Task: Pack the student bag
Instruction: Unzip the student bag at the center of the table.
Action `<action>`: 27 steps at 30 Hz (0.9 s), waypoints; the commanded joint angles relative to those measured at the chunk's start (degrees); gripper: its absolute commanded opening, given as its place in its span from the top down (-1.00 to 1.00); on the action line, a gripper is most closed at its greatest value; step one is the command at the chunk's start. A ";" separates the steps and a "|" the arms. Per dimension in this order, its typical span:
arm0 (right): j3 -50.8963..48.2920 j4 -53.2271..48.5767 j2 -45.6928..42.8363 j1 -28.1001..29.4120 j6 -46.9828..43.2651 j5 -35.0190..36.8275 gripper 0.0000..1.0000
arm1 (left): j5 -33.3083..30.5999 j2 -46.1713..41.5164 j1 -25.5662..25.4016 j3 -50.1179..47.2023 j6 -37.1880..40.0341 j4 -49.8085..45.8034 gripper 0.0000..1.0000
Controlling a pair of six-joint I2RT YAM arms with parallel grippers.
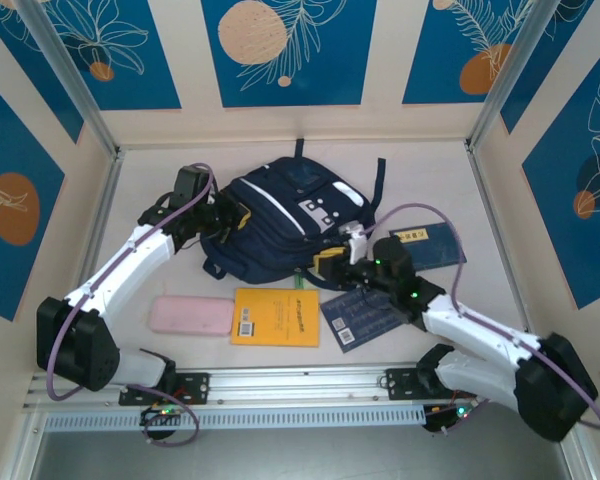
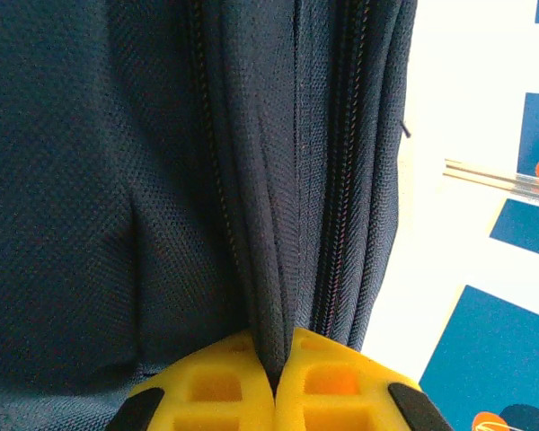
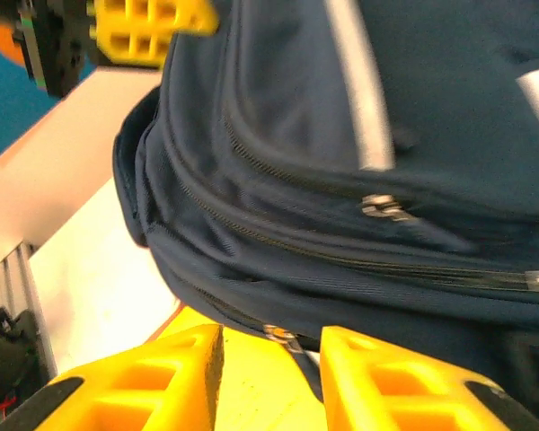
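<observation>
The student bag [image 1: 280,215] lies mid-table, toward 12 o'clock. At its 6 o'clock lies a yellow book [image 1: 275,316], with a pink case [image 1: 190,315] at the book's 9 o'clock. The left gripper [image 2: 274,364], at the bag's 9 o'clock, is pinched tight on a fold of its fabric. The right gripper [image 3: 269,346], at 5 o'clock, stands slightly parted around a zipper pull [image 3: 283,338], gripping nothing.

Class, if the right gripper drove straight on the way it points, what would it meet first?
Probably the student bag: its lowest zipper pull sits just ahead of the right gripper, between its parted jaws.
</observation>
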 commanded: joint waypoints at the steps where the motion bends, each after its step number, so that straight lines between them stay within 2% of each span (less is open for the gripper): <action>1: -3.26 -4.55 -3.85 -3.30 5.72 2.62 0.62 | -0.34 -1.61 -0.28 3.00 -1.60 1.92 1.00; 2: -4.06 -4.99 -4.60 -4.48 6.62 2.39 0.70 | -0.43 -1.61 -0.35 3.25 -1.60 1.80 1.00; 4: -5.12 -4.11 -4.71 -5.53 5.86 0.34 0.74 | -0.60 -1.69 -0.36 3.37 -1.68 1.49 1.00; 8: -4.83 -0.84 -0.83 -1.77 -1.20 -3.85 0.40 | -0.85 -1.69 -0.36 3.67 -2.01 1.28 1.00; 11: -3.95 2.91 3.57 1.89 -4.26 -5.05 0.32 | -0.78 -1.57 -0.54 4.06 -2.00 1.01 1.00; 19: 2.74 8.02 17.95 5.55 -3.69 -4.59 0.19 | -0.96 -1.73 -0.90 4.09 -2.15 0.44 1.00; 24: 6.15 11.04 24.06 6.37 -3.59 -3.18 0.21 | -0.96 -2.00 -1.14 4.07 -2.34 0.25 1.00; 27: 8.08 11.44 26.62 6.58 -3.41 -4.59 0.40 | -1.04 -2.09 -1.11 4.03 -2.39 0.27 1.00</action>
